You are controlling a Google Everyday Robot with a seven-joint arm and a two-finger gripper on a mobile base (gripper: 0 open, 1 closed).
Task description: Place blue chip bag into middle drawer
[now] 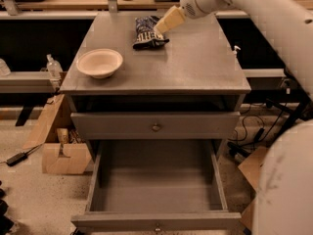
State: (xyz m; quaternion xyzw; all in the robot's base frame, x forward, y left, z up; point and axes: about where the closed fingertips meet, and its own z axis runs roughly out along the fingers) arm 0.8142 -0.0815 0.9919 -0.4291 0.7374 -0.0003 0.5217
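Beige, wedge-shaped gripper [160,28] sits upper centre of view, angled down and toward view-left from the wrist [198,0]. Wrist white and rounded, just up-right of it. Thick white arm [264,18] runs from wrist down to right edge. Another white link [288,180] fills lower right corner, close to camera.

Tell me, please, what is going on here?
The robot's gripper is at the back of the cabinet top, at the right edge of the chip bag, which lies there, not yet lifted. The drawer below is pulled open and the bag is not in it. A bowl sits to the left, apart from both.
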